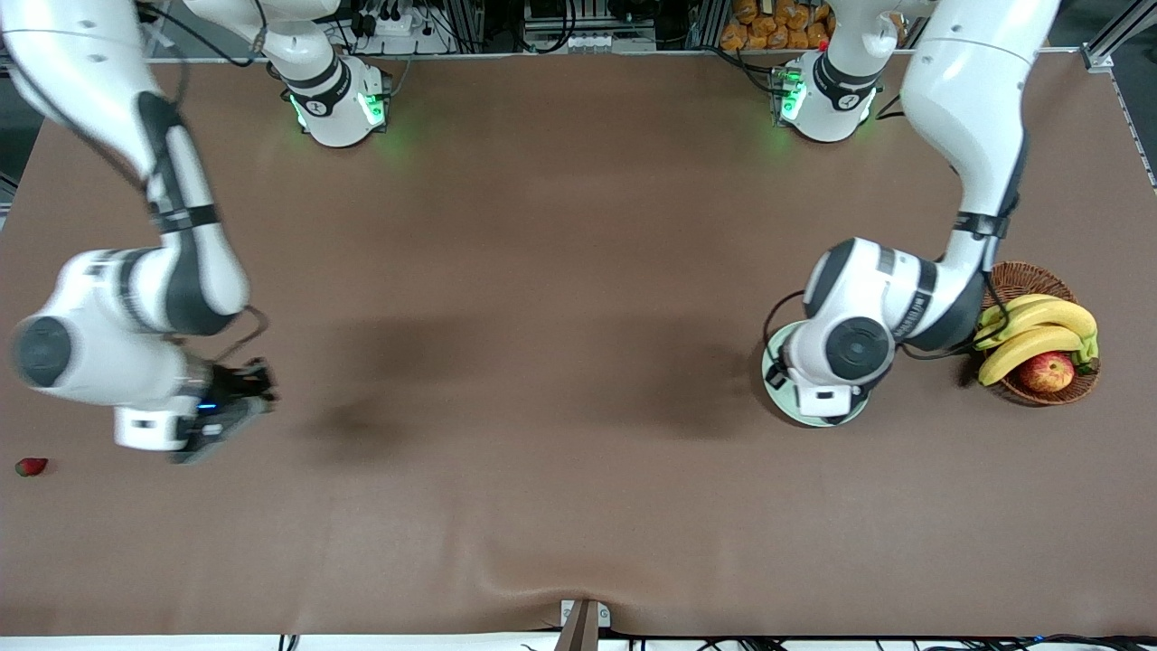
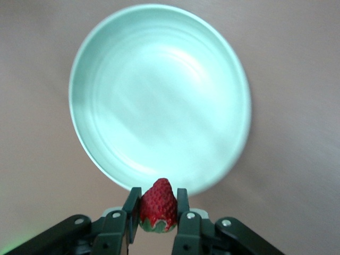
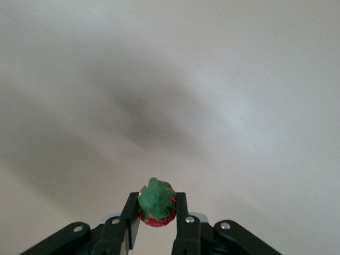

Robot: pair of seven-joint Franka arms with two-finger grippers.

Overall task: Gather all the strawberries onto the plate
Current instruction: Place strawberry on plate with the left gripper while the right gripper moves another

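My left gripper [image 2: 158, 201] is shut on a red strawberry [image 2: 158, 205] and holds it up over the near rim of the mint-green plate [image 2: 159, 95]. In the front view the left arm's hand covers most of the plate [image 1: 769, 372]. My right gripper [image 3: 157, 206] is shut on a second strawberry [image 3: 156, 204], green cap up, above bare table toward the right arm's end; the hand hides it in the front view. A third strawberry [image 1: 32, 467] lies on the table near the right arm's end, nearer to the front camera than the right gripper.
A brown wicker basket [image 1: 1026, 271] with bananas [image 1: 1039, 327] and a red-yellow apple [image 1: 1047, 372] stands beside the plate, toward the left arm's end. The brown table cloth has a wrinkle near its front edge [image 1: 542, 570].
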